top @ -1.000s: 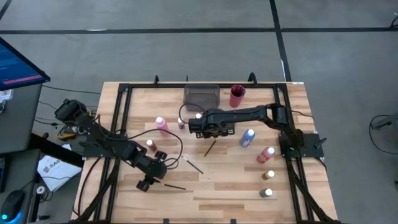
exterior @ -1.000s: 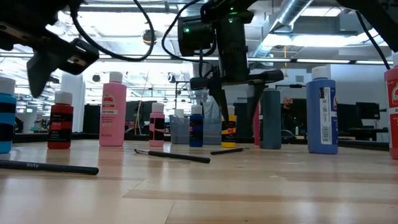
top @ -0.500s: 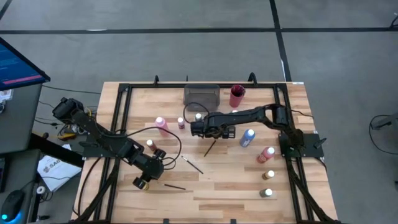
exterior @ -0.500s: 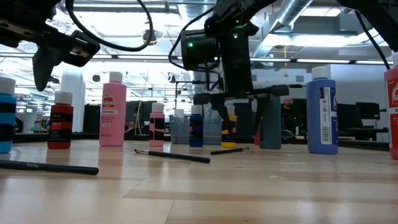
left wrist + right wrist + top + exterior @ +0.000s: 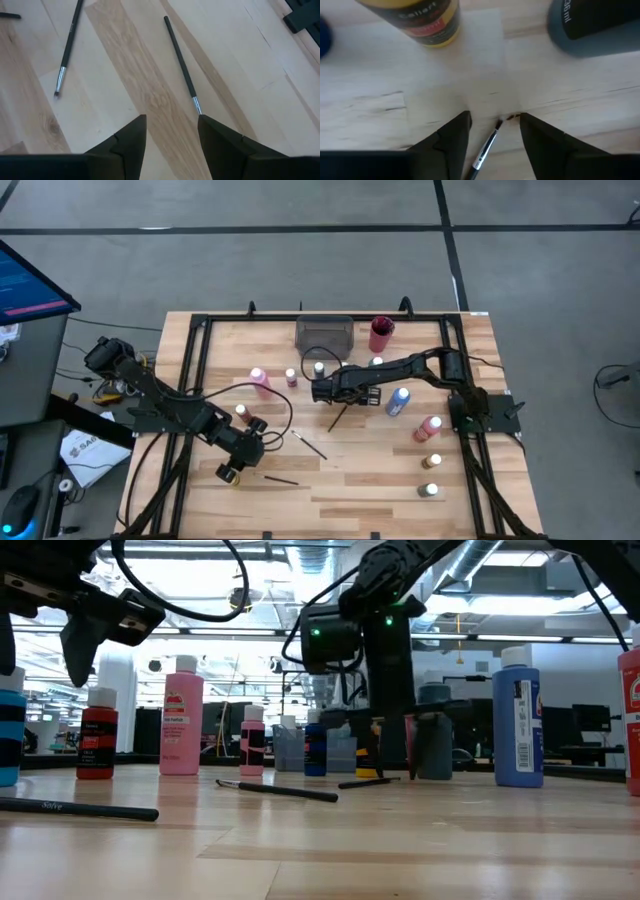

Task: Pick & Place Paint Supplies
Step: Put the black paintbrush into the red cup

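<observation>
Right pincer (image 5: pixel 320 390) lowered near the worktop's middle, jaws apart and straddling the tip of a brush (image 5: pixel 338 417), nothing gripped yet; set that way, by the look of it, to close on the thin handle where it lies flat. Crowded spot: yellow bottle (image 5: pixel 422 20) and dark bottle (image 5: pixel 592 22) just ahead of the fingers in the right wrist view, blue bottle (image 5: pixel 397 402) beside the arm, pink bottle (image 5: pixel 259 379) and two small bottles toward the far edge. Little side room there, so probably a straight lift before any swing. Left pincer (image 5: pixel 170 142) hanging over the near-left part of the worktop, jaws apart and empty, lined up above another brush (image 5: pixel 182 67), a third brush (image 5: pixel 69 47) off to one side; plenty of bare wood around those. Tray (image 5: pixel 324 334) and red cup (image 5: pixel 381 334) at the far edge, apparently the places for the supplies. More bottles (image 5: pixel 431 462) strung along the right edge, well apart from both arms. Near edge of the worktop (image 5: pixel 350 505) open
</observation>
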Available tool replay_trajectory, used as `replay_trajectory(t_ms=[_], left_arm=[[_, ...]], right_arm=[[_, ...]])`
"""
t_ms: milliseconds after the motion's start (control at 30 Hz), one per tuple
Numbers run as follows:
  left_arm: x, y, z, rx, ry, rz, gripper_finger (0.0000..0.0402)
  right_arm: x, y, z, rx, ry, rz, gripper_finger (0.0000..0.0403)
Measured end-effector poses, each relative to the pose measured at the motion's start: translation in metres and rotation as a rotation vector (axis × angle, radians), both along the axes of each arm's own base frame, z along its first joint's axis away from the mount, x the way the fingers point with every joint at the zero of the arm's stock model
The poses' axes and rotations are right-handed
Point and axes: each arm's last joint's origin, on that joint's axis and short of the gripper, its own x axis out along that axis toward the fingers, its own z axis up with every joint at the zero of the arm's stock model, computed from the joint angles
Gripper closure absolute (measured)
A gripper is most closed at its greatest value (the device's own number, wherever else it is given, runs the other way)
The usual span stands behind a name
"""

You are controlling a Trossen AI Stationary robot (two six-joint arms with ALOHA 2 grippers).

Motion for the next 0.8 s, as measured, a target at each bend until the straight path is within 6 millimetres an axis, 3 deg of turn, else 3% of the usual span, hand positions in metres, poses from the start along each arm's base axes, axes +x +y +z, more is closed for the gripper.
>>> replay_trajectory(t_ms=[500,800], left_arm=[[0.0,0.0,0.0,0.004,-0.003,0.007,0.0229],[0.001,0.0,0.0,-0.004,-0.005,0.033,0.0229]], right_arm=[[-0.001,0.003,-0.003,0.029,0.002,0.013,0.0391],[-0.008,0.014,0.017,0.068,0.009,0.116,0.0402]])
